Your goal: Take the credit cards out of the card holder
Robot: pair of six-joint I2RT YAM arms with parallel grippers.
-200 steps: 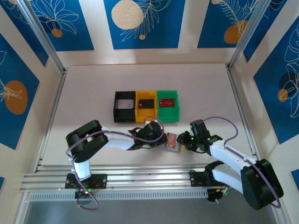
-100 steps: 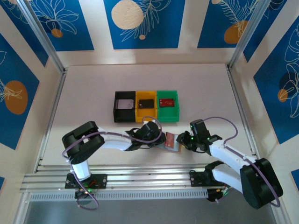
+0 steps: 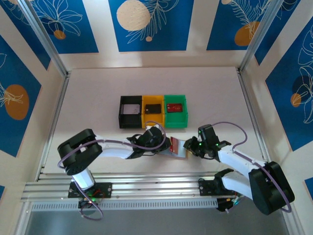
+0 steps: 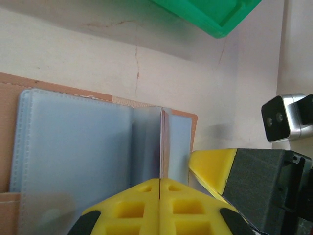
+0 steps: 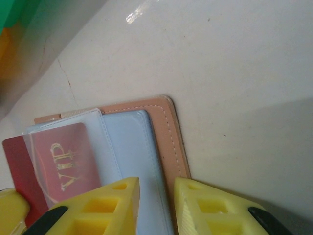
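Note:
The tan card holder (image 3: 183, 151) lies open on the table near the front edge, its pale grey-blue pockets (image 4: 73, 142) facing up. My left gripper (image 3: 167, 144) (image 4: 160, 180) is shut on a red credit card (image 3: 174, 143) (image 5: 58, 164), seen edge-on (image 4: 161, 142) in the left wrist view. The card, marked VIP, is partly out of a clear pocket. My right gripper (image 3: 189, 147) (image 5: 156, 185) stands narrowly open over the holder's right edge (image 5: 168, 132), one fingertip (image 5: 120, 203) on the pale panel, the other (image 5: 210, 205) beside the tan border.
A row of black (image 3: 121, 111), yellow (image 3: 153, 117) and green (image 3: 176, 118) bins stands just behind the grippers, each with a card in it. The green bin's corner (image 4: 210, 14) hangs close over the left wrist view. The front rail lies just in front of the holder.
My left arm has drawn back to the left, sliding the red card further out of its pocket. The right gripper stayed on the holder and narrowed slightly.

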